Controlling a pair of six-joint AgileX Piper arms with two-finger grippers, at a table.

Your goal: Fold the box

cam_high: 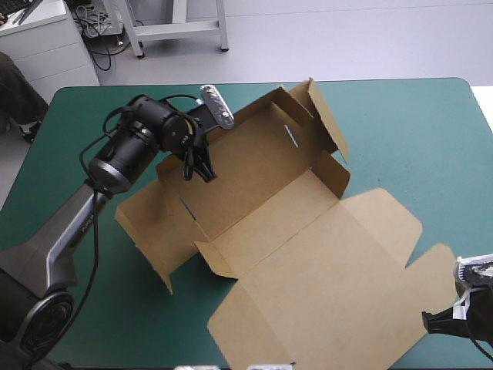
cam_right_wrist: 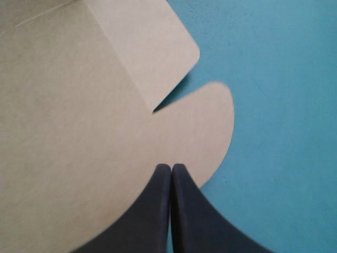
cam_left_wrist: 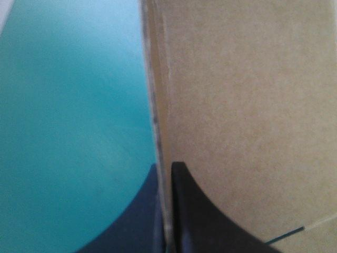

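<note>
The brown box (cam_high: 254, 193) lies across the middle of the table in the high view. Its long back wall and end flaps (cam_high: 323, 123) are raised, and the lid (cam_high: 331, 293) lies flat toward the near edge. My left gripper (cam_high: 196, 166) reaches down onto the back wall near the box's left end. In the left wrist view the gripper (cam_left_wrist: 167, 171) is shut on the wall's board edge (cam_left_wrist: 158, 105), one finger on each side. My right gripper (cam_high: 443, 320) sits at the near right; its fingers meet in one arch (cam_right_wrist: 170, 167) over the lid's rounded tab (cam_right_wrist: 210, 121).
The teal-green cover (cam_high: 416, 131) shows to the right of the box and beyond it. A near-left end wall (cam_high: 150, 231) of the box stands tilted outward. The table's right edge (cam_high: 481, 116) leaves the high view well beyond my right gripper.
</note>
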